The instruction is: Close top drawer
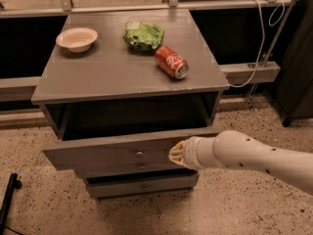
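Observation:
The top drawer (112, 153) of the grey cabinet stands pulled out, its long front panel facing me with a small round brass knob (140, 153) at its centre. Its dark box is open to view above the panel. My gripper (175, 153) sits at the end of the white arm that reaches in from the right. It is against the right part of the drawer's front panel, just right of the knob.
On the cabinet top (98, 77) lie a white bowl (77, 38), a green chip bag (143, 35) and a red soda can (171, 61) on its side. A lower drawer (142, 186) shows beneath. A white cable (259, 43) hangs at the right. Speckled floor surrounds the cabinet.

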Controlling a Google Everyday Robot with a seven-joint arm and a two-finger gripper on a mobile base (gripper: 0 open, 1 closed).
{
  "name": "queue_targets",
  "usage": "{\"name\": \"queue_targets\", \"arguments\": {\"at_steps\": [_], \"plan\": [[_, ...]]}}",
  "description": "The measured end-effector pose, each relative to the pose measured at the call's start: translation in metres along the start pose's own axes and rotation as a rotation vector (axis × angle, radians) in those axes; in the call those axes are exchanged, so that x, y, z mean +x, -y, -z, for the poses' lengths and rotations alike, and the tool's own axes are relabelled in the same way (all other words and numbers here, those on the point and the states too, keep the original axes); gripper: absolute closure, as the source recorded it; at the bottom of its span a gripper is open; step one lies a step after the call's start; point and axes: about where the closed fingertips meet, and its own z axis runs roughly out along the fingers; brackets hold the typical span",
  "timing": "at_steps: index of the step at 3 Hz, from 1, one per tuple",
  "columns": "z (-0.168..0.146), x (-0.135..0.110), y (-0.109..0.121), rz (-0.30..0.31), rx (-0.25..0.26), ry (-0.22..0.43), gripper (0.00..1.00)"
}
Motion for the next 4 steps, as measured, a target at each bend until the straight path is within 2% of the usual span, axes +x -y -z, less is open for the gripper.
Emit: {"name": "queue_targets", "arguments": {"at_steps": [1, 4], "plan": [[-0.006, 0.000, 0.008, 0.018, 0.018, 0.002, 1.00], [-0.026, 0.009, 0.075, 0.091, 0.184, 0.025, 1.00]]}}
